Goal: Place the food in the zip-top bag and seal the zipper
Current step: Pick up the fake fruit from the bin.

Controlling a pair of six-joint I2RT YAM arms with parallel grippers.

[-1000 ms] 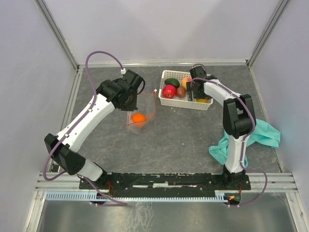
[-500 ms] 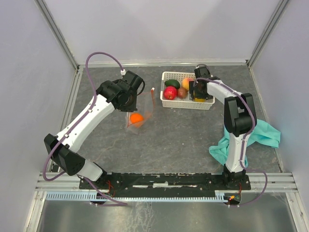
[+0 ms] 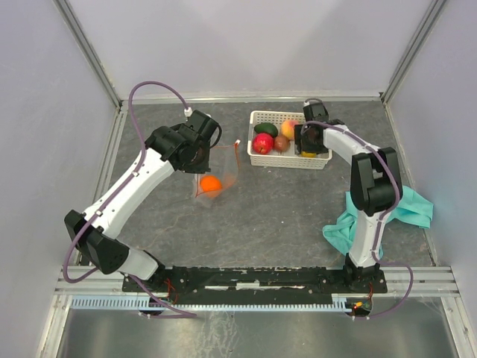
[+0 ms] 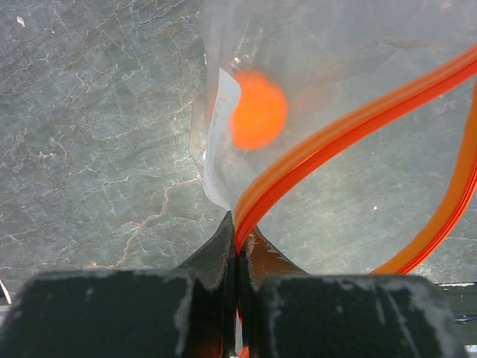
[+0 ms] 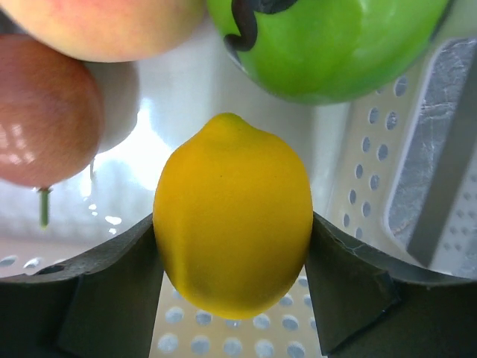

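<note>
The clear zip-top bag [image 3: 218, 173] hangs open left of the basket, with one orange [image 3: 211, 183] inside. My left gripper [image 3: 201, 149] is shut on the bag's red zipper [image 4: 350, 127] at the mouth edge; the left wrist view shows its jaws [image 4: 238, 227] pinching the strip, the orange [image 4: 257, 119] below. My right gripper [image 3: 307, 143] is down in the white basket [image 3: 257, 115], its fingers closed on both sides of a yellow lemon [image 5: 223, 171]. The red apple [image 3: 261, 143], avocado [image 3: 265, 129], peach [image 3: 288, 128] and brown fruit [image 3: 280, 143] lie in the basket. The green melon [image 5: 328, 45] shows only in the right wrist view.
A teal cloth [image 3: 406, 209] lies at the right by the right arm's base. The basket's perforated wall [image 5: 365, 149] stands close to my right finger. Metal frame posts border the grey table on both sides and at the back.
My right gripper has shifted a little to the right and nearer inside the basket. My left arm has drifted slightly left, still holding the bag's mouth.
</note>
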